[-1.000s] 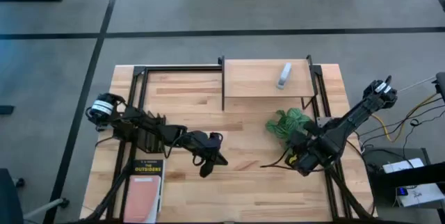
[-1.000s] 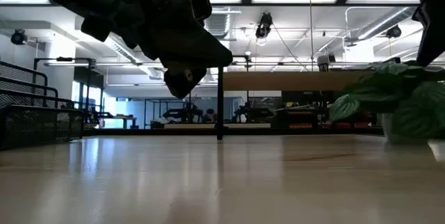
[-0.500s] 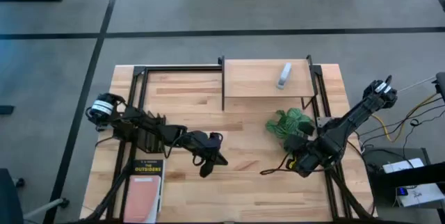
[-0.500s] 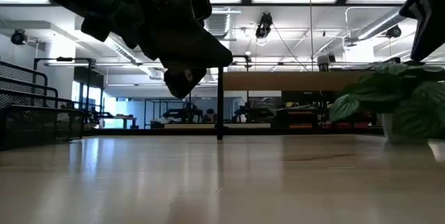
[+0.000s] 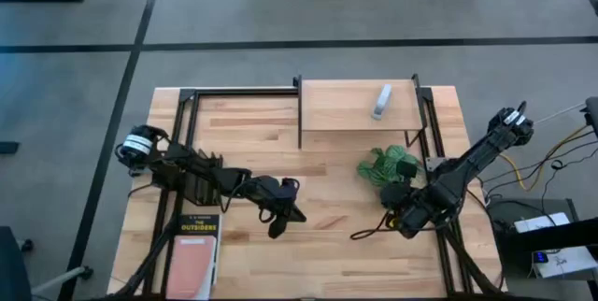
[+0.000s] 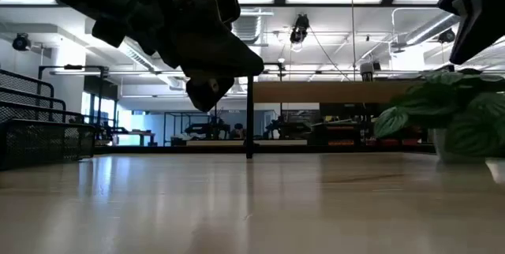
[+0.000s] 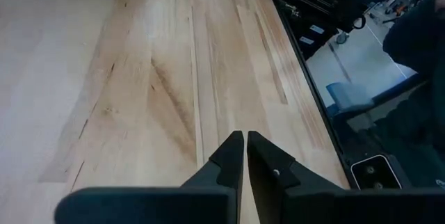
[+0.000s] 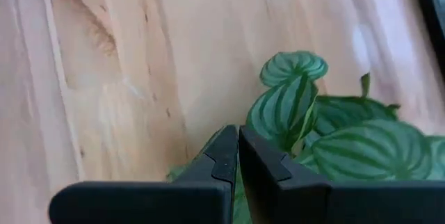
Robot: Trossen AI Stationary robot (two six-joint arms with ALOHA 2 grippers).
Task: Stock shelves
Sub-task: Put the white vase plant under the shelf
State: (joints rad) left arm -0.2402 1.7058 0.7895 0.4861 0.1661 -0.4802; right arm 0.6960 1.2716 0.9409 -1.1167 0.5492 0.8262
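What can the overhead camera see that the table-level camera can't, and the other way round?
Only the overhead view shows the book at the table's near left corner, the small white object lying on the riser shelf, and where both arms stand. Only the table-level view shows the room behind, with ceiling lights. Both show the shelf, the leafy plant, the left hand with its fingers shut, and part of the right arm beside the plant.

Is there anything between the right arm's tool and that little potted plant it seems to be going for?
Nothing visible stands between them. The right tool, fingers shut, sits just beside the plant on the near side. Between the plant and the shelf behind it, only bare tabletop shows. The left tool waits mid-table.
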